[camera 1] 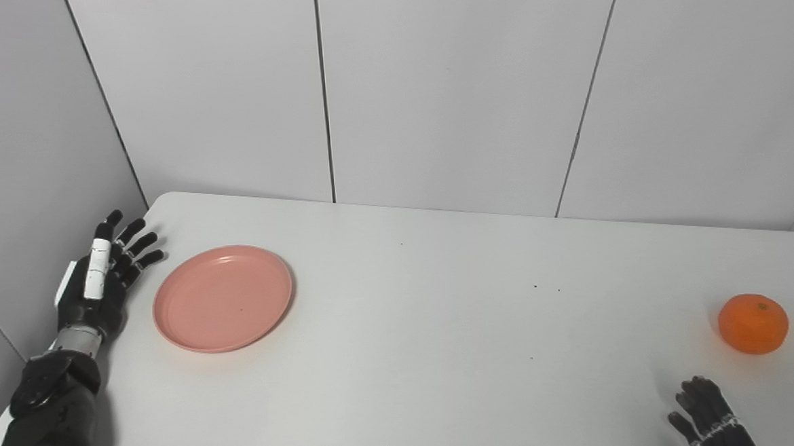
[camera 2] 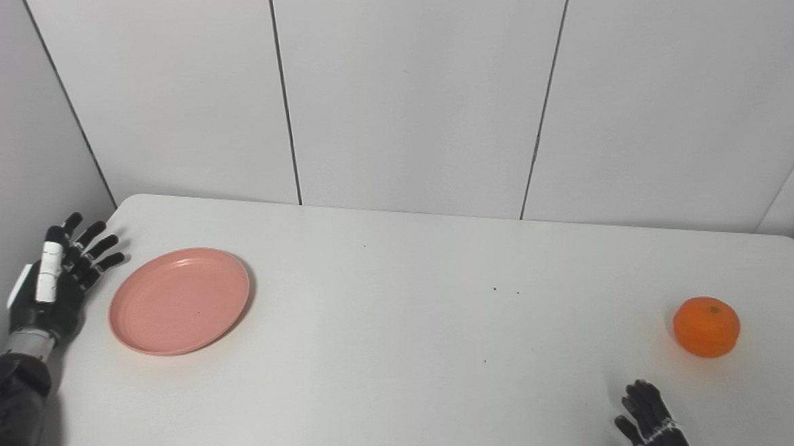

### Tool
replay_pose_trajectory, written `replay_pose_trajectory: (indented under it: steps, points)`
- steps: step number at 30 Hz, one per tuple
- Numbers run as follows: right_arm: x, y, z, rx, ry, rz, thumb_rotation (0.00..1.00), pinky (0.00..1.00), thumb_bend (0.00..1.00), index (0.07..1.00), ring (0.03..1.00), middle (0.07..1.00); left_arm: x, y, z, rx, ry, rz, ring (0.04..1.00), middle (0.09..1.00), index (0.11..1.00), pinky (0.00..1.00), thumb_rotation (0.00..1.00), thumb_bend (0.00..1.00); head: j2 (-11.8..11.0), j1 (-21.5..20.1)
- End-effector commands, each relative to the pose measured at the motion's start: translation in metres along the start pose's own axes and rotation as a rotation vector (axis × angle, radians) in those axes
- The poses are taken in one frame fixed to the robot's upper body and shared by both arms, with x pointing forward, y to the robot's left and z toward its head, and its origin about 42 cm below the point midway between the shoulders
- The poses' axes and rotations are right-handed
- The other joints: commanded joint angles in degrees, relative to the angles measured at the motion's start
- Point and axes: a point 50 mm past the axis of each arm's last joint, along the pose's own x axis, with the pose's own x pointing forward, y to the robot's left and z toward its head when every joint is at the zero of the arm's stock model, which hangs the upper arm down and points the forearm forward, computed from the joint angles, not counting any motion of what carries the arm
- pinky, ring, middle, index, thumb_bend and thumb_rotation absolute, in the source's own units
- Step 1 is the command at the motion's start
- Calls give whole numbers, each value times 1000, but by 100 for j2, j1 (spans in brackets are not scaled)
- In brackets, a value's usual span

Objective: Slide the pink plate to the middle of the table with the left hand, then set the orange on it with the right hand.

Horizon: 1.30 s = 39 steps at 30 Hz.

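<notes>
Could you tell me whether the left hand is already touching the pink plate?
Apart. In the left eye view, a strip of bare white table shows between the left hand and the pink plate; the hand is open, fingers spread.

The plate (camera 1: 223, 298) lies on the table (camera 1: 430, 330) toward its left side, with the left hand (camera 1: 104, 282) just beside it at the left edge. The orange (camera 1: 753, 323) sits far right, well apart from the plate, and the right hand (camera 1: 706, 412) is near it, closer to the front edge.
</notes>
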Motion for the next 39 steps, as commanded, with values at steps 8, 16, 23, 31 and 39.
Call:
replay_pose_trajectory:
  steps: [8, 16, 23, 31, 39]
  points:
    - [-1, 0, -20, 10, 116, -24, 863, 919, 838, 911, 943, 930, 19, -5, 17, 6, -76, -66, 830, 895, 951, 716, 784, 1000, 11, -9]
    - [-1, 1, -19, 13, 114, -25, 859, 922, 839, 906, 946, 930, 13, -26, 14, -70, -56, -79, 893, 947, 972, 791, 809, 1000, 26, -23]
    - [-1, 1, -18, 9, 115, -25, 861, 925, 841, 910, 949, 933, 3, -46, 18, -102, -45, -105, 980, 996, 1000, 943, 844, 972, 35, -48]
    - [-2, 0, -17, 12, 110, -24, 852, 922, 842, 907, 943, 928, -4, -51, 12, -107, -10, -105, 978, 1000, 1000, 960, 872, 937, 55, -53]
    - [-2, 0, -16, 10, 111, -25, 848, 923, 844, 904, 941, 925, -6, -52, 8, -116, -4, -123, 985, 1000, 1000, 995, 859, 930, 60, -102]
